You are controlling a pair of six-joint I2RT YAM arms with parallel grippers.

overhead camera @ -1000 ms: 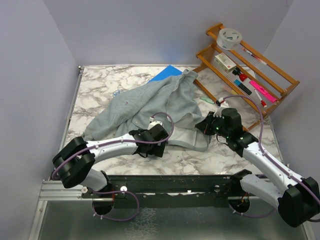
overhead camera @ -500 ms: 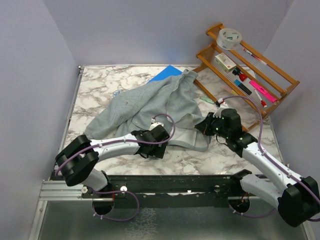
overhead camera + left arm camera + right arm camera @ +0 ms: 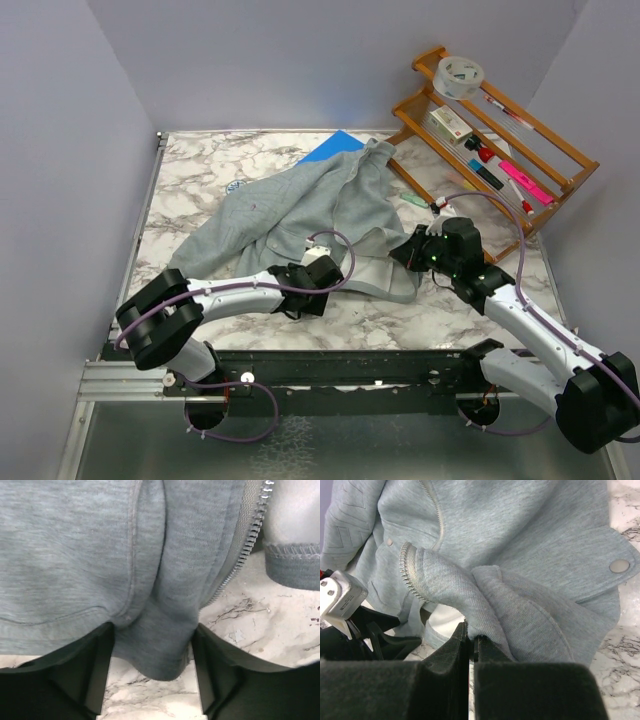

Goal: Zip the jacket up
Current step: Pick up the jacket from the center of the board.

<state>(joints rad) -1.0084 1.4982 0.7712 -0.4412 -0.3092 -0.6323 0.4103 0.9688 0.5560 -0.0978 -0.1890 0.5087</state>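
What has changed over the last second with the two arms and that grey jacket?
The left gripper slid a little to the right along the near hem of the jacket. A fold of that hem sits between its open jaws. Nothing was let go. The right gripper stayed where it was, shut on the jacket's edge. The jacket lies much as before, its zipper not done up.
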